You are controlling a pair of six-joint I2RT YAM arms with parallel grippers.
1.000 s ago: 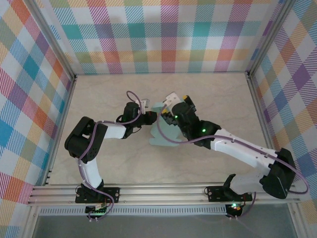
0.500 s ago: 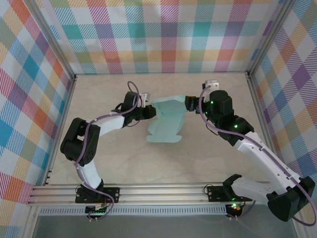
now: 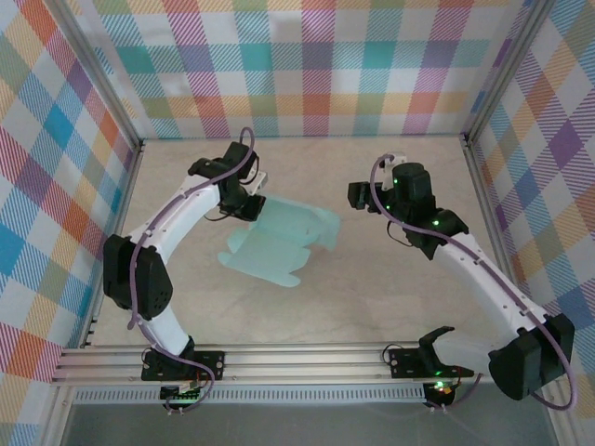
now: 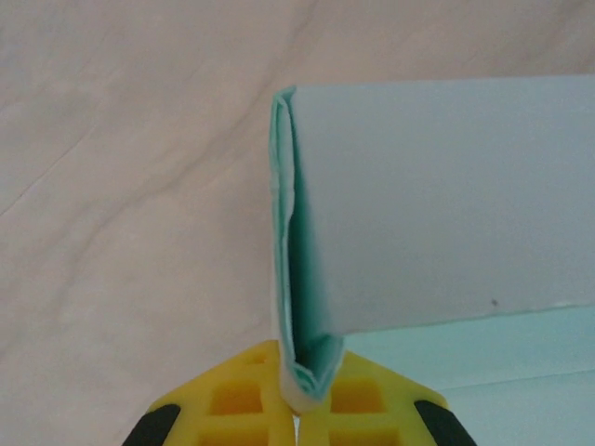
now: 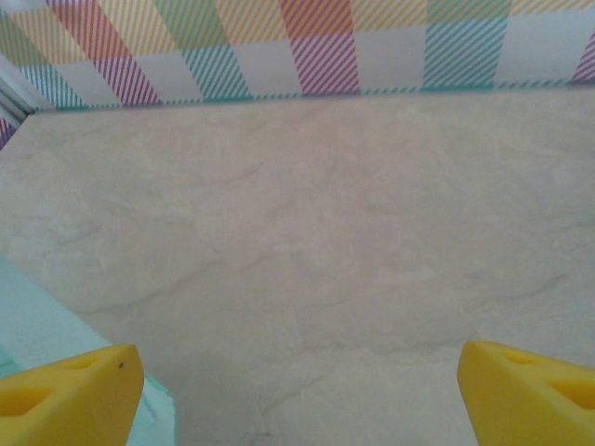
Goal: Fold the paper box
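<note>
the pale stone-patterned table [image 3: 372, 307] carried everything. the left arm [image 3: 177, 223] stood up from the near left corner, ran along the left edge and bent at the elbow toward the middle of the far half. the right arm [image 3: 483, 279] stretched in a long diagonal from the near right corner toward the far edge, and its wrist was right of the centre.

the paper box [image 3: 279, 246] lay a little left of the centre of the table, between the two wrists. it was a pale mint-teal sheet of thin card, only partly folded. one panel was bent over along the far side. the rest was spread flat toward the near edge, with a notched outline. in the left wrist view its folded edge [image 4: 288, 232] showed two layers of card with a thin gap between them.

the left gripper [image 3: 253, 203] was at the far left corner of the sheet, and its yellow fingers [image 4: 232, 404] were pressed tight together on that doubled edge. the right gripper [image 3: 356, 197] hung near the far right corner of the card. its fingertips [image 5: 74, 390] were spread wide, with nothing between them.
</note>
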